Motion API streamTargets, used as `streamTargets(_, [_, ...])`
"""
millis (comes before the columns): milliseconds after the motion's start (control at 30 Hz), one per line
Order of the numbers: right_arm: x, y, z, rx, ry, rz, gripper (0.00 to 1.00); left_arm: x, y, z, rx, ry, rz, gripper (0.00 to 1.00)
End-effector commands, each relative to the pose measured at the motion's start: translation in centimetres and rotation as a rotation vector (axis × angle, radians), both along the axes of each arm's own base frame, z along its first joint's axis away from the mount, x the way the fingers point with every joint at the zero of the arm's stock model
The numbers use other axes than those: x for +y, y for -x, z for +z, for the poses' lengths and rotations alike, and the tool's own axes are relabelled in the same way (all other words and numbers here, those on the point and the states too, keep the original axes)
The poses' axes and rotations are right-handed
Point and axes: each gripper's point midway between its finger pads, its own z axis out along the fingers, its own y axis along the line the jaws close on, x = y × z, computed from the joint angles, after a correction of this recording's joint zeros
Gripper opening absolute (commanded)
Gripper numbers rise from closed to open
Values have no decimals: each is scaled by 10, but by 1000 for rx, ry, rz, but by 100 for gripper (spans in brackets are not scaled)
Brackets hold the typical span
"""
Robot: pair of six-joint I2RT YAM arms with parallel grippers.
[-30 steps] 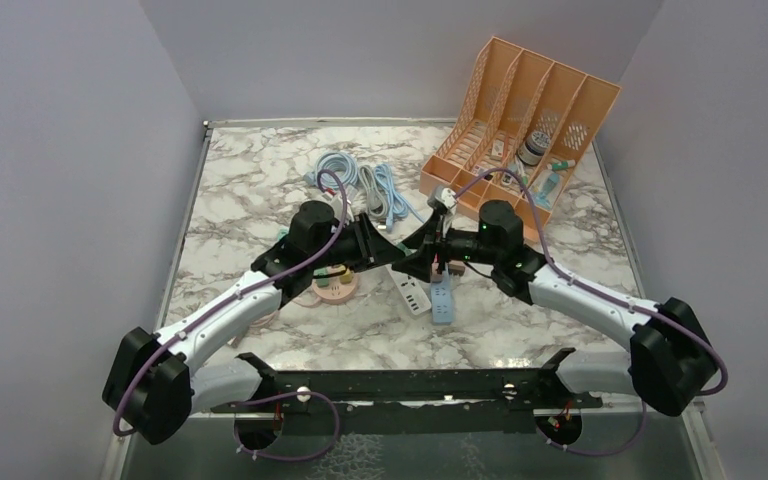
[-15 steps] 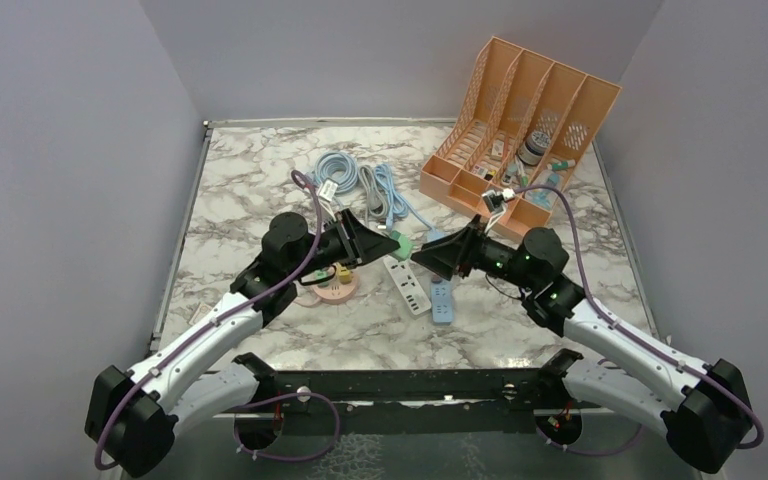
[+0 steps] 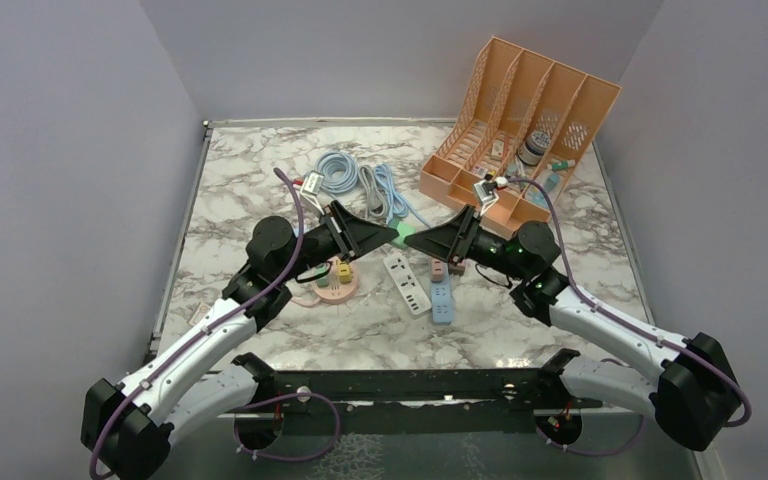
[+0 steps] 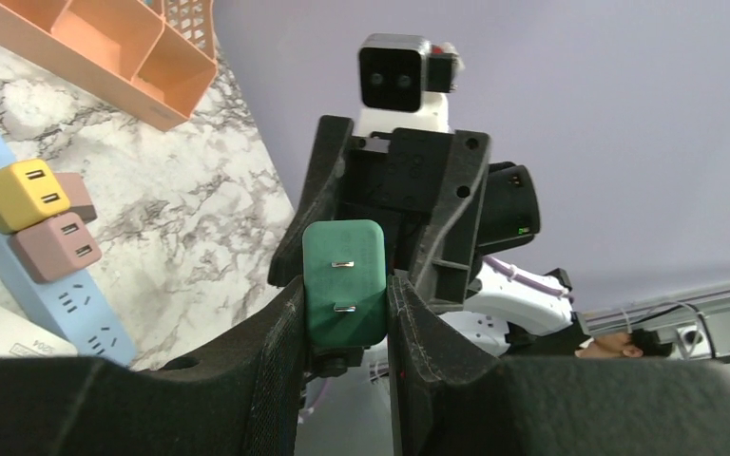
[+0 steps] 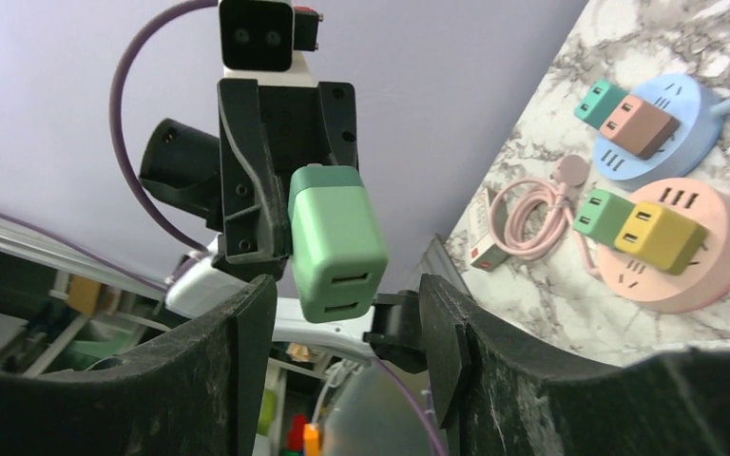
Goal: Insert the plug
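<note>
The plug (image 4: 344,282) is a green charger cube, pinched by its sides in my left gripper (image 4: 344,313), which is shut on it above the table. Its two metal prongs face the left wrist camera; its two ports face the right one. In the top view the plug (image 3: 393,240) hangs between the two gripper tips. My right gripper (image 5: 347,313) is open; the plug (image 5: 336,242) sits just beyond its fingers with a gap on each side. The right gripper (image 3: 412,243) points left, tip to tip with the left gripper (image 3: 384,238).
Below the grippers lie a white power strip (image 3: 407,284), a blue strip (image 3: 443,300) carrying adapters, and a pink round socket (image 3: 333,283) with plugs in it. Coiled cables (image 3: 360,185) lie behind. An orange file organiser (image 3: 520,120) stands at the back right.
Both arms have drawn back from over the strips and lifted. The right gripper has turned and faces the plug in the left gripper. The left gripper has kept its hold.
</note>
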Motion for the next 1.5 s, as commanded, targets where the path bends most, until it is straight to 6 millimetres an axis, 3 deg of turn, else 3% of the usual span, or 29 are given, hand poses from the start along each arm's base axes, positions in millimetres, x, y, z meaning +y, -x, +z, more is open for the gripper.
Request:
streamTargets(0, [5, 6, 31, -4, -102, 57, 54, 6, 8, 42, -68, 105, -5, 5])
streamTargets(267, [9, 9, 31, 33, -152, 103, 41, 8, 7, 40, -54, 116, 11, 5])
streamTargets(600, [15, 13, 32, 43, -173, 162, 33, 5, 5, 28, -45, 101, 4, 8])
streamTargets(867, [12, 17, 42, -30, -218, 175, 8, -4, 2, 6, -9, 53, -34, 22])
streamTargets(1000, [4, 18, 40, -32, -218, 128, 6, -3, 0, -8, -6, 26, -19, 45])
streamTargets(1100, [0, 14, 29, 4, -166, 69, 6, -1, -3, -17, -22, 0, -3, 66])
streamTargets(1167, [-2, 11, 18, 19, -104, 35, 6, 2, -3, -18, -56, -15, 15, 74])
streamTargets(1300, [-9, 7, -27, 59, 110, -27, 6, 12, -8, -19, -158, -110, 64, 78])
streamTargets(1467, [-36, 5, -85, 79, 434, -115, 6, 34, -19, -35, -203, -340, 160, 78])
